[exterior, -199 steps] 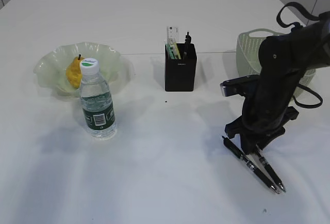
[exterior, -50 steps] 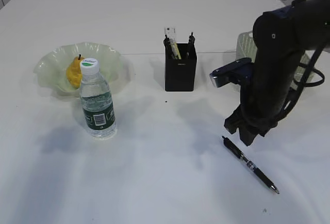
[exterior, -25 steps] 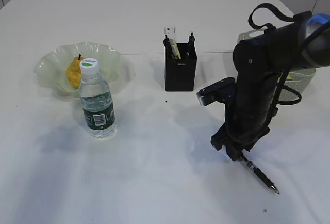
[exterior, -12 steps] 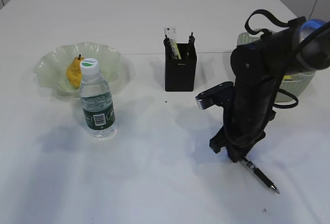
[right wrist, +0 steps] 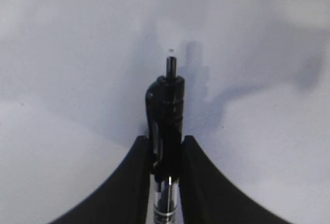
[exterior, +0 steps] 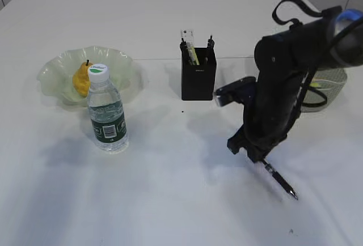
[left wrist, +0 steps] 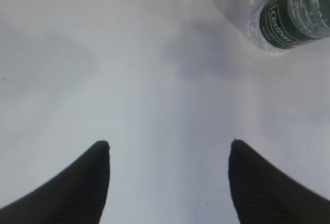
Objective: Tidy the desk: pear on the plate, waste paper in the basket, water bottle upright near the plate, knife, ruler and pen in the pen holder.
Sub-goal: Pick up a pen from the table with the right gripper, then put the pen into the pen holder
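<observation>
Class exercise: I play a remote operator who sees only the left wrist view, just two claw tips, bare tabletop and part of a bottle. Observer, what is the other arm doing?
Observer: The right claw is closed on a black pen.
Operator: Where is the pen holder?
Observer: The pen holder stands behind that arm, items already inside.
Operator: And the pear?
Observer: The pear sits on the plate, behind the upright water bottle.

Right claw pinched closed, arm bent low; left claw agape.
</observation>
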You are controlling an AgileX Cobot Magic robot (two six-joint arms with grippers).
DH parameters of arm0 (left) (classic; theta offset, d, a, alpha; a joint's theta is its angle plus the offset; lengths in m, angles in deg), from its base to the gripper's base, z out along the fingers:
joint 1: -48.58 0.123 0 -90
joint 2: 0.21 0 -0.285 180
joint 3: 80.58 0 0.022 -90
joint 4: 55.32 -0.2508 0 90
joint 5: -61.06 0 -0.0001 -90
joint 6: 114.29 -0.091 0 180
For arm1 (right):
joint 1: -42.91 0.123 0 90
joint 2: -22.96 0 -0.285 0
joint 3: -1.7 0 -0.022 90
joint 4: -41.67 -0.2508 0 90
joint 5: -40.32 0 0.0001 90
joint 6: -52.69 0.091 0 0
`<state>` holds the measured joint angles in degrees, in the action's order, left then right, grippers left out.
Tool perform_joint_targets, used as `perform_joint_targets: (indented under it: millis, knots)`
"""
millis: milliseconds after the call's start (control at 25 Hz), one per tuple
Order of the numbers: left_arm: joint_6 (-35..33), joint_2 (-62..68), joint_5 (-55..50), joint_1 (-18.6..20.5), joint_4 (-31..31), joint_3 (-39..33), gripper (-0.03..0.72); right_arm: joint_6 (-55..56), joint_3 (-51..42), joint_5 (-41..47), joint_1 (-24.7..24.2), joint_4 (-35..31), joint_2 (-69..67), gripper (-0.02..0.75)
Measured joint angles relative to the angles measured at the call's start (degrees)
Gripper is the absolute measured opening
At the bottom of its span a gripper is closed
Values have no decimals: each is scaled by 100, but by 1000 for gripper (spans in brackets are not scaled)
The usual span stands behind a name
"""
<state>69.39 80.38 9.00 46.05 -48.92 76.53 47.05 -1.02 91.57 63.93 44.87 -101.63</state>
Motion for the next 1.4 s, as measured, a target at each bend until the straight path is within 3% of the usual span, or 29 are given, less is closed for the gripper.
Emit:
perform_joint_targets:
  millis: [560, 800, 1160, 1400]
  knots:
    - [0, 0, 0, 0, 0, 0, 510, 0, 2130, 133, 0, -418, 341, 120]
    - [0, 0, -21, 0, 0, 0, 510, -14, 2403, -1002, 0, -445, 341, 120]
    - [0, 0, -43, 0, 0, 0, 510, -14, 2403, -3396, 0, -467, 183, 120]
    - [0, 0, -70, 0, 0, 0, 510, -14, 2403, -4416, 0, -467, -240, 120]
